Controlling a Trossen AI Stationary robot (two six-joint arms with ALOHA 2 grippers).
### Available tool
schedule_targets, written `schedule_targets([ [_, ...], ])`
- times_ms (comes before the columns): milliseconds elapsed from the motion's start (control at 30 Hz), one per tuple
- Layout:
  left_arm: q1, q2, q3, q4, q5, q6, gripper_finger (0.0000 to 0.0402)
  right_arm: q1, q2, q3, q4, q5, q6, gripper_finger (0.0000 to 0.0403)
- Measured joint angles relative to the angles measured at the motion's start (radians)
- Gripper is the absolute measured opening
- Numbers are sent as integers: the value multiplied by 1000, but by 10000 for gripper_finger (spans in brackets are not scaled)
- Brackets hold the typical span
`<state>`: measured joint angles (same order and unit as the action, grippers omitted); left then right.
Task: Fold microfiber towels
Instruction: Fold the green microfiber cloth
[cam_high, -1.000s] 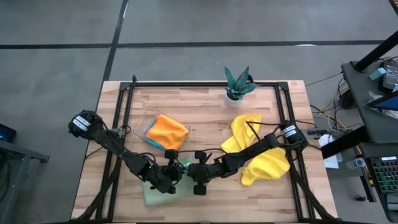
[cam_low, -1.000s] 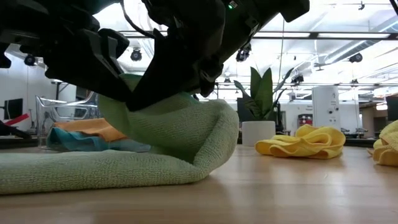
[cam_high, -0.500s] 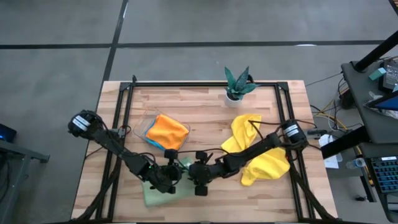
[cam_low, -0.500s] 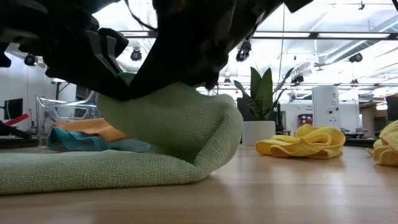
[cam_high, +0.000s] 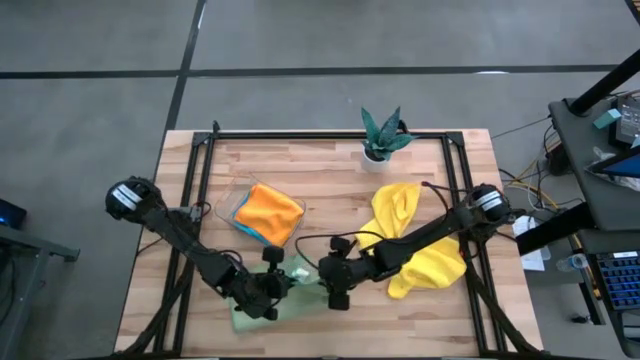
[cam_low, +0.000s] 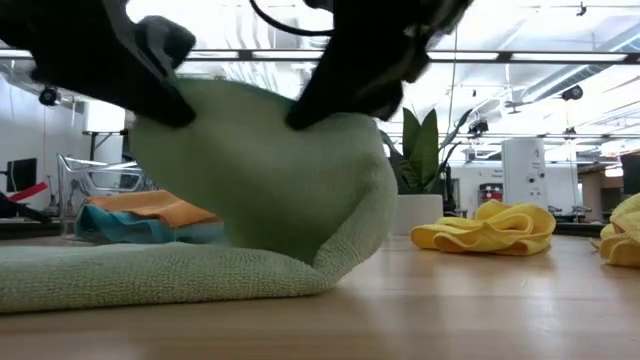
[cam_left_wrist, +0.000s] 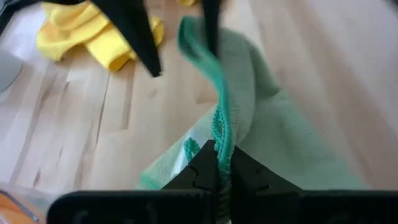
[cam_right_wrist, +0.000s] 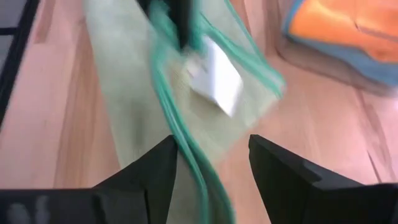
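Note:
The pale green towel (cam_high: 262, 315) lies near the table's front edge, with one part raised in a fold (cam_low: 260, 170). My left gripper (cam_high: 278, 292) is shut on that raised part's dark-green stitched edge. My right gripper (cam_right_wrist: 211, 177) stands just to the right of it (cam_high: 320, 278), open. The stitched edge (cam_right_wrist: 189, 155) runs between its fingers; I cannot tell whether they touch it. A white label (cam_right_wrist: 217, 81) shows on the towel. The orange towel (cam_high: 270, 210) lies on a blue one (cam_high: 250, 232). Two yellow towels (cam_high: 395, 205) (cam_high: 432, 265) lie crumpled on the right. My left gripper pinches the green towel's stitched edge (cam_left_wrist: 219, 134) between its two fingers (cam_left_wrist: 205, 163). They slant down from the table's left side. The held edge is lifted clear and stands up past the fingers, while the rest of the towel (cam_left_wrist: 292, 155) lies on the table. One layer or several, I cannot tell.
A clear shallow tray (cam_high: 228, 205) at left centre holds the orange and blue towels. A small plant in a white pot (cam_high: 380, 135) stands at the far edge. Black frame rails (cam_high: 195, 190) run along the table's left and right sides. Bare wood lies at the front right.
My right gripper has drawn back toward the table's right edge and risen, away from my left gripper. The green towel's raised fold stands taller and fuller than a second ago, while its lower part stays flat on the table.

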<state>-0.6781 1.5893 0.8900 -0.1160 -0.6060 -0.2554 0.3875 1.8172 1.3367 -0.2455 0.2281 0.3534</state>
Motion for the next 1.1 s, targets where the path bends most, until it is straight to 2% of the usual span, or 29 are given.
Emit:
schedule_targets([
  [200, -31, -45, 7, -19, -6, 0, 0, 10, -82, -97, 4, 7, 57, 192],
  [433, -68, -144, 9, -162, 10, -84, 0, 17, -129, -202, 104, 8, 93, 192],
  [533, -92, -193, 9, -261, 61, -137, 0, 20, -131, -253, 225, 7, 93, 190],
  [667, -140, -246, 6, -477, 195, -158, 0, 21, -128, -312, 360, -1, 92, 189],
  [900, -184, -280, -1, -699, 218, -141, 0, 20, -128, -339, 408, 0, 93, 188],
  [1100, -202, -283, -7, -713, 234, 3, 0, 20, -128, -328, 408, 0, 81, 187],
])
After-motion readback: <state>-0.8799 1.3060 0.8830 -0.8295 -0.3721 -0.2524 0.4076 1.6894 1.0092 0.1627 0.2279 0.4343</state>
